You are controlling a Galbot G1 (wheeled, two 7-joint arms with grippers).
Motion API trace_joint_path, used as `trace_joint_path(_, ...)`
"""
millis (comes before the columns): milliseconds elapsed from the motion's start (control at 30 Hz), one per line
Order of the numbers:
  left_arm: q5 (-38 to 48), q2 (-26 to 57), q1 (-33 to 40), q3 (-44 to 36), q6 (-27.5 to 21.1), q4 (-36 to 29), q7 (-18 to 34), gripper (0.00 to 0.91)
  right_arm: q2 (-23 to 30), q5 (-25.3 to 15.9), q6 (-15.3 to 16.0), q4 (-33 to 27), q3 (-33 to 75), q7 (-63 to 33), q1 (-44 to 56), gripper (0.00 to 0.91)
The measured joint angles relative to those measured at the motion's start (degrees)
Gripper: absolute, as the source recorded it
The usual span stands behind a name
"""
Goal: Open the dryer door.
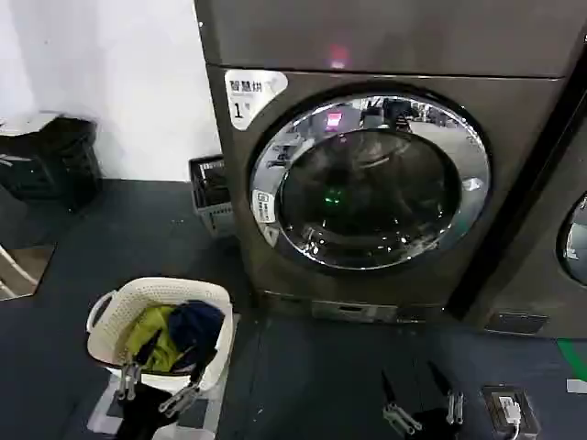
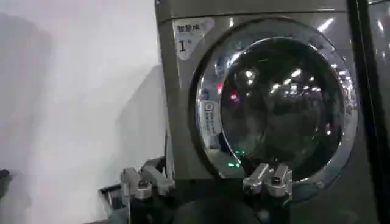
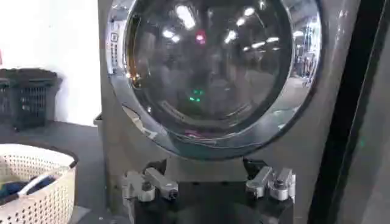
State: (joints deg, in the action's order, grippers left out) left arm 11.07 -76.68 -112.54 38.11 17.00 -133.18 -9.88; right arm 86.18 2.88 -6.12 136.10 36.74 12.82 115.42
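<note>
Door is seen fully closed; opening is not yet begun. Left claw and right claw are held low, fingers apart, untouched by either.

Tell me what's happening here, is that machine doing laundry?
A two-armed robot faces a front-loading dryer whose dryer door is shut. Nothing is touching it yet. The left end effector hangs low, open, in front of a white laundry basket holding clothes. The right end effector waits low on the other side, open too, well short of the door. Opening hasn't begun.
</note>
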Motion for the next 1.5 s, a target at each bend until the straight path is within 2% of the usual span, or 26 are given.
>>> trace_joint_path(200,-0.18,-0.56,0.31,-1.34,-0.93,-1.04,-0.29,0.907,-5.99,6.12,4.26,-0.53,2.74,4.72,-8.37,0.907)
trace_joint_path(400,-0.57,-1.33,0.84,-2.72,-4.0,-2.04,-0.2,0.907,-13.51,12.75,7.33,-3.99,2.63,5.81,-17.45,0.907)
trace_joint_path(633,-0.31,-1.81,0.96,-2.53,-4.89,-2.95,-1.25,0.907,-22.02,17.72,9.5,-9.06,0.02,7.46,-29.16,0.907)
trace_joint_path(867,-0.56,-2.33,0.89,-2.94,-6.22,-3.21,-2.68,0.907,-28.2,19.67,10.07,-15.43,-5.24,9.46,-40.76,0.907)
trace_joint_path(1100,-0.4,-2.55,1.2,-3.02,-5.93,-3.31,-2.48,0.907,-29.53,22.02,10.45,-22.62,-14.58,11.79,-53.29,0.907)
trace_joint_path(1500,1.13,-2.7,1.9,-1.66,-4.01,-3.08,-1.25,0.907,-24.91,22.69,10.56,-37.49,-29.46,13.89,-73.23,0.907)
